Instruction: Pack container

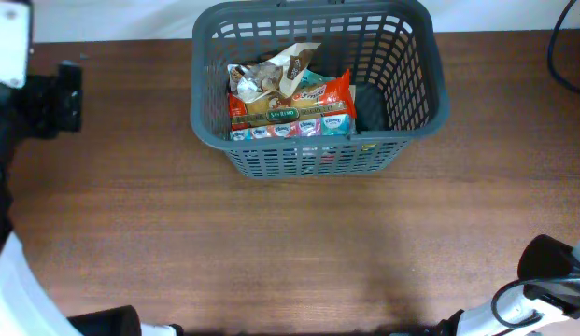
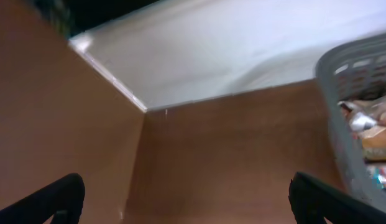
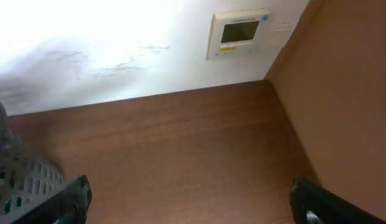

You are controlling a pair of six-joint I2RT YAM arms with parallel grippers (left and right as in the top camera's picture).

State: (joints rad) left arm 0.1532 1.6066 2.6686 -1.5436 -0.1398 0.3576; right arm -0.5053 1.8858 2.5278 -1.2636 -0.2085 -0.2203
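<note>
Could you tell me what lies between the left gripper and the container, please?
Only bare wooden table: in the left wrist view, nothing sits between the open left gripper and the container.

So the container sits on the table at the far side, roughly centred. Snack packets are piled inside it, mostly toward the left and front wall, with one lying on top of the others further back.
</note>
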